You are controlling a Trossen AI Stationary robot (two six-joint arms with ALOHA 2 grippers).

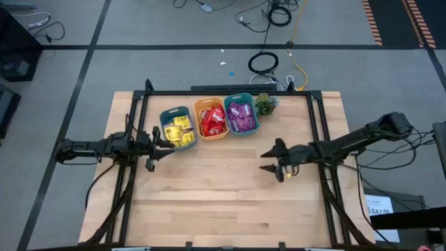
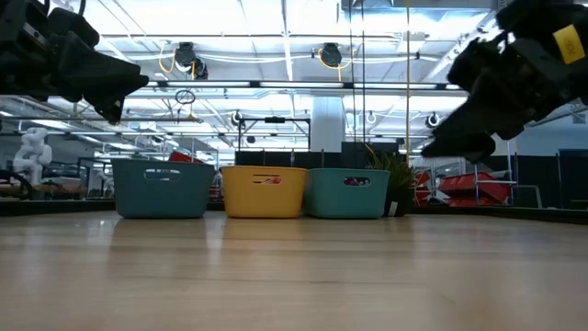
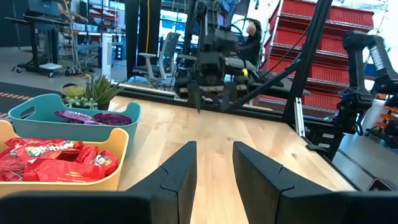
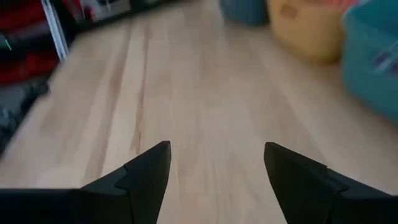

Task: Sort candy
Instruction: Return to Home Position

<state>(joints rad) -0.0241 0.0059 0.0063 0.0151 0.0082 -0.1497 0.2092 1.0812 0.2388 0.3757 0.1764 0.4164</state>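
Left arm stretched level, reaching inward from the left. Left claw points right, its fingers parted by a narrow gap. Right arm bent at the elbow, reaching inward from the right. Right claw points left, fingers spread wide. Both claws empty.

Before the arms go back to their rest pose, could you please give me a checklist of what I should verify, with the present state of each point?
1. The left gripper: jaws open, nothing held: ok.
2. The right gripper: jaws open, nothing held: ok.
3. The table: no loose candy visible: ok.
4. Sorting: yellow candy, red candy and purple candy each in its own bin: ok.
5. Gap between the left gripper and the blue bin: they look close in the high view: cannot tell.
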